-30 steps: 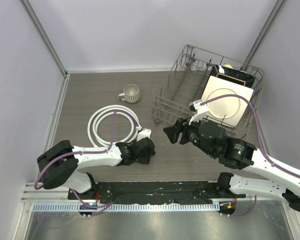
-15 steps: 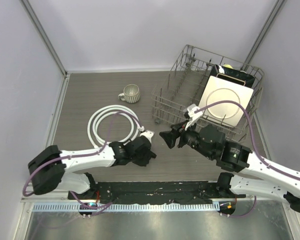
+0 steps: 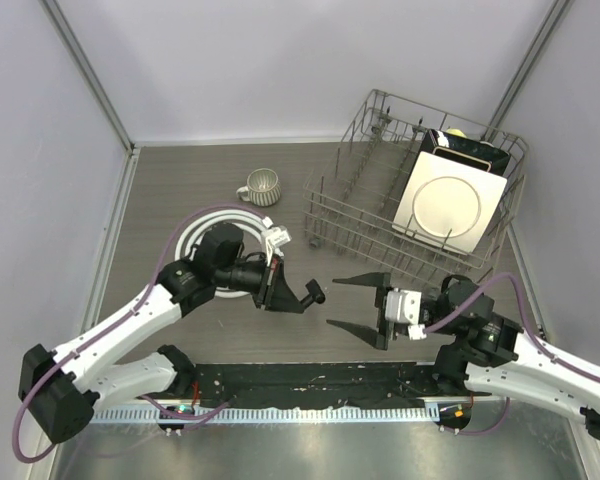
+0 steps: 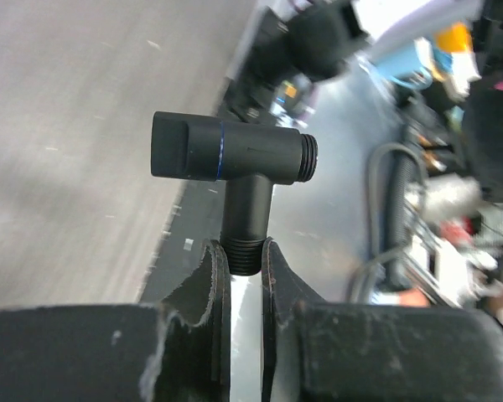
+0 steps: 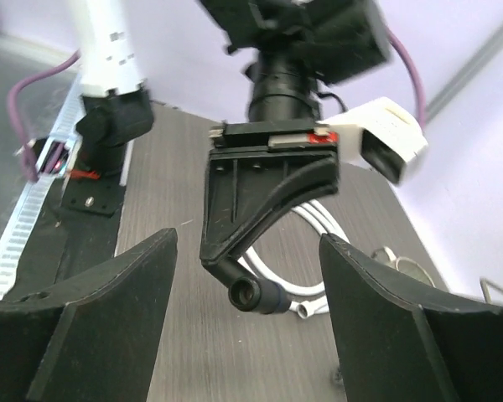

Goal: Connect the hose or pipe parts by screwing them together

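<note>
The black T-shaped fitting (image 3: 311, 293) hangs above the table. My left gripper (image 3: 296, 297) is shut on the threaded end of its stem (image 4: 242, 255). Its crossbar (image 4: 230, 156) lies level beyond the fingertips, with a threaded port at one end. My right gripper (image 3: 346, 304) stands open just right of the fitting, jaws wide apart and pointing at it. In the right wrist view the fitting (image 5: 257, 294) shows its open port between my fingers (image 5: 109, 310). The white coiled hose (image 3: 187, 240) lies on the table under the left arm, and one end nut (image 5: 306, 310) shows.
A grey ribbed mug (image 3: 261, 186) stands behind the hose coil. A wire dish rack (image 3: 330, 205) holding a square white plate (image 3: 445, 208) fills the back right. The black base rail (image 3: 310, 378) runs along the near edge.
My left gripper shut on the fitting, lifted it off the table and turned it toward the right arm. My right gripper drew back toward the near edge and opened wider.
</note>
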